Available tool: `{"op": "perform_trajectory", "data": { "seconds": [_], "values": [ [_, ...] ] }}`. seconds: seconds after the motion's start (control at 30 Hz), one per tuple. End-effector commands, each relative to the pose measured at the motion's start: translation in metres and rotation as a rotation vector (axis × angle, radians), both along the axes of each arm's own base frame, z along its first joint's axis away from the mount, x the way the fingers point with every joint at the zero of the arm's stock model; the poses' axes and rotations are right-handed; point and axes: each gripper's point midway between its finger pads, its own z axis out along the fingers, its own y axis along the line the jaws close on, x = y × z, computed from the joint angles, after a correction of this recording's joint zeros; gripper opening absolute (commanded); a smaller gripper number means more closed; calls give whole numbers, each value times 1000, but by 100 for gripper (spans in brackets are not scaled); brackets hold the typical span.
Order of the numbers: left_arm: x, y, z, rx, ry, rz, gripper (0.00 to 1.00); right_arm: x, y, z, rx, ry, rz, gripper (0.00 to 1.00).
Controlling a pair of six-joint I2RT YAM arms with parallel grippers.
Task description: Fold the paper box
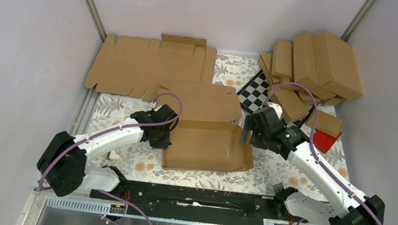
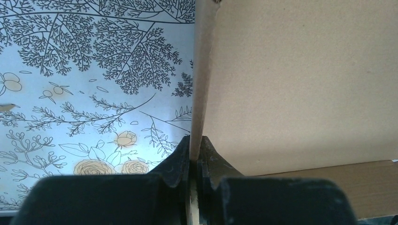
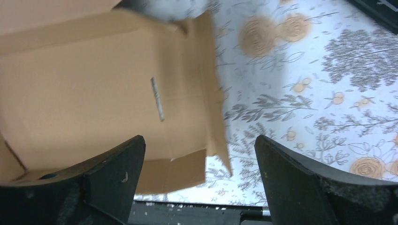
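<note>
The paper box (image 1: 207, 142) is a plain brown cardboard piece, partly folded, lying mid-table with its lid flap (image 1: 204, 99) spread toward the back. My left gripper (image 1: 164, 138) is shut on the box's raised left side wall; in the left wrist view the thin wall edge (image 2: 199, 93) stands pinched between the fingers (image 2: 176, 161). My right gripper (image 1: 249, 134) is open and empty, hovering above the box's right end. In the right wrist view the box's floor (image 3: 94, 89) and right side flap (image 3: 213, 108) lie below the spread fingers (image 3: 117, 168).
A flat unfolded cardboard blank (image 1: 145, 64) lies at the back left. A pile of folded cartons (image 1: 312, 63) sits at the back right, with a checkered board (image 1: 256, 90) and a red block (image 1: 326, 141) beside it. White walls close in on both sides.
</note>
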Motion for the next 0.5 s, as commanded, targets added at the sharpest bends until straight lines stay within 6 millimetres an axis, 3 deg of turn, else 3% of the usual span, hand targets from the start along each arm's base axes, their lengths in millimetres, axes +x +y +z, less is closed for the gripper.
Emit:
{"op": "perform_trajectory", "data": {
  "seconds": [0.0, 0.17, 0.33, 0.47],
  "values": [
    [10, -8, 3, -16, -31, -37, 0, 18, -28, -10, -4, 31, -76, 92],
    [8, -9, -5, -7, -14, -58, 0, 13, -22, -25, 143, 82, -25, 89],
    [11, -9, -9, 0, -18, -66, 0, 20, -20, -27, 163, 70, -60, 82],
    [12, -11, -10, -1, -19, -81, 0, 15, -14, -43, 191, 125, -59, 82]
  ]
}}
